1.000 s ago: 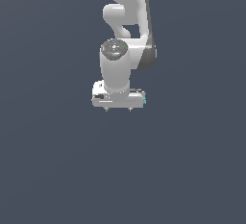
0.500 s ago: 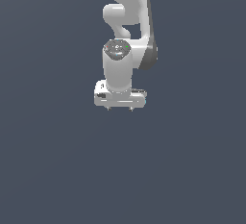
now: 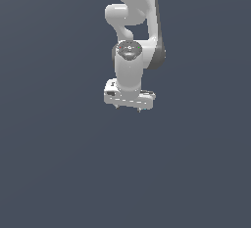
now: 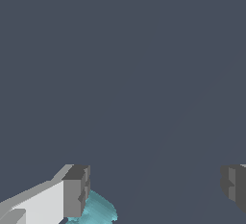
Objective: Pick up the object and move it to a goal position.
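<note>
The arm fills the upper middle of the exterior view, white with grey joints, reaching straight down over a plain dark grey-blue floor. That vertical pose fits a top-down pick: the wrist is turned so the hand points at the floor.

Below the arm's last link sits the gripper. In the exterior view only two short finger tips show under its white body. The wrist view shows more: the jaws stand wide apart, one grey pad well away from the other at the frame edge, with bare floor between them and nothing held. Spread like this, they look set to straddle something before closing.

The object is a small cyan lump lying on the floor just beside the nearer pad, partly hidden behind it. It sits off to that finger's side, not midway between the two. Whether pad and object touch cannot be told. In the exterior view the object is hidden by the gripper.

So the pick is probably not yet made, and the gripper would likely need to centre on the object first.

No goal marker shows in either view. No brand, label or writing can be read.
</note>
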{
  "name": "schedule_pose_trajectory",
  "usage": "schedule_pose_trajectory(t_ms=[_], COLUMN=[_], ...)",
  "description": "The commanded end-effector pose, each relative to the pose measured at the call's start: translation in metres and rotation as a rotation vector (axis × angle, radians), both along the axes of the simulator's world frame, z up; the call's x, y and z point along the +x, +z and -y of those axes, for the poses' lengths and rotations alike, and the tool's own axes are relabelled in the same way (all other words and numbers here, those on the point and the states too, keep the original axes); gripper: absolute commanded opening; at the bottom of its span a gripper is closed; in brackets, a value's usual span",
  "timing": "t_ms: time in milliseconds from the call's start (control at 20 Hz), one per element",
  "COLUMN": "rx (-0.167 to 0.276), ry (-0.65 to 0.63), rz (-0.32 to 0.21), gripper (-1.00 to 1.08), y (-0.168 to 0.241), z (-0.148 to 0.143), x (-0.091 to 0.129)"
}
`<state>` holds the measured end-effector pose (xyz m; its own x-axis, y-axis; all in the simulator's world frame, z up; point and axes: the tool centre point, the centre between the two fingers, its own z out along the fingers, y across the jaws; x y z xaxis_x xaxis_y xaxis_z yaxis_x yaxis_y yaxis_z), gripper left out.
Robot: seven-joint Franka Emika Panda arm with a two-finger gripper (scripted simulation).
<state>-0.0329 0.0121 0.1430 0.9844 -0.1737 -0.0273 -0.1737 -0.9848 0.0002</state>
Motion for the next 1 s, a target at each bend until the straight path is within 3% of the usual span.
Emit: schedule_pose_trajectory(t_ms=[0, 950], rx=[-0.002, -0.012], ry=[-0.045, -0.414], rz=[0.002, 0.017], gripper=[1.0, 1.0], y=[-0.004, -0.032], z=[-0.009, -0.068], x=[-0.008, -0.078])
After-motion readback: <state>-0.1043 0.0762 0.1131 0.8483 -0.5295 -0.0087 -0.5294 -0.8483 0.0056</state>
